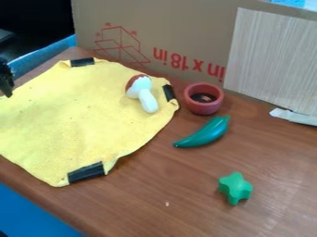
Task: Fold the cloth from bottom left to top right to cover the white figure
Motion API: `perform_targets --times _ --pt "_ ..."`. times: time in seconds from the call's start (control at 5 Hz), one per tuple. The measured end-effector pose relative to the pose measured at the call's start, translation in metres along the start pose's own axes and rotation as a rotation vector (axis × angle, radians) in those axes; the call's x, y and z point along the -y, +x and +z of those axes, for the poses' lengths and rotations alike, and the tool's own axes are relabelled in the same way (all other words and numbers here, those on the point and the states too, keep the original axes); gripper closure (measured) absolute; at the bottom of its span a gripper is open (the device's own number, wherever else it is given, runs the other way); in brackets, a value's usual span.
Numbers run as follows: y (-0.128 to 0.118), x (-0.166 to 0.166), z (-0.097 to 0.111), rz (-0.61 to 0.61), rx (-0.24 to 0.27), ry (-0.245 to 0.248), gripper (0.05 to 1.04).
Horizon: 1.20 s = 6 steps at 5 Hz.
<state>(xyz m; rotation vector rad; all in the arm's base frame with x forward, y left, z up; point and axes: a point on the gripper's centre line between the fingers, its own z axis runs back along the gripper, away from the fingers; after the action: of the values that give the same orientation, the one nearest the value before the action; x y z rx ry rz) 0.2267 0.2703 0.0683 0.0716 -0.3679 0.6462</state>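
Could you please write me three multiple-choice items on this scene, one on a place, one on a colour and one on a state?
1. Where is the white figure?
A) On the yellow cloth
B) Under the yellow cloth
C) Inside the red bowl

2. What colour is the star-shaped piece?
A) Orange
B) Purple
C) Green

3. What state is the yellow cloth in?
A) Rolled up tightly
B) Spread out, largely flat
C) Folded over the white figure

Answers:
1: A, since the white figure lies on top of the fabric, near its right side.
2: C, since its whole visible surface is green.
3: B, since its broad yellow face lies open and the white figure is uncovered.
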Motion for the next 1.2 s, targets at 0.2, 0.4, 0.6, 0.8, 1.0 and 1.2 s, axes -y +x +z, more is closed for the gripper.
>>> perform_targets --times 0.2,0.4,0.6,0.8,1.0,1.2 --pt "-0.008 -0.011 -0.002 -0.011 0.001 0.020 0.083" --pt "-0.011 -0.016 -0.005 -0.022 0.014 0.043 0.083" --pt "-0.018 -0.021 -0.013 -0.027 0.012 0.079 0.083" --pt "-0.018 -0.022 -0.016 -0.028 0.027 0.083 0.083" --pt "-0.025 -0.023 -0.028 -0.035 0.029 0.095 0.083" --pt "-0.028 -0.027 -0.038 -0.020 0.036 0.115 0.133"
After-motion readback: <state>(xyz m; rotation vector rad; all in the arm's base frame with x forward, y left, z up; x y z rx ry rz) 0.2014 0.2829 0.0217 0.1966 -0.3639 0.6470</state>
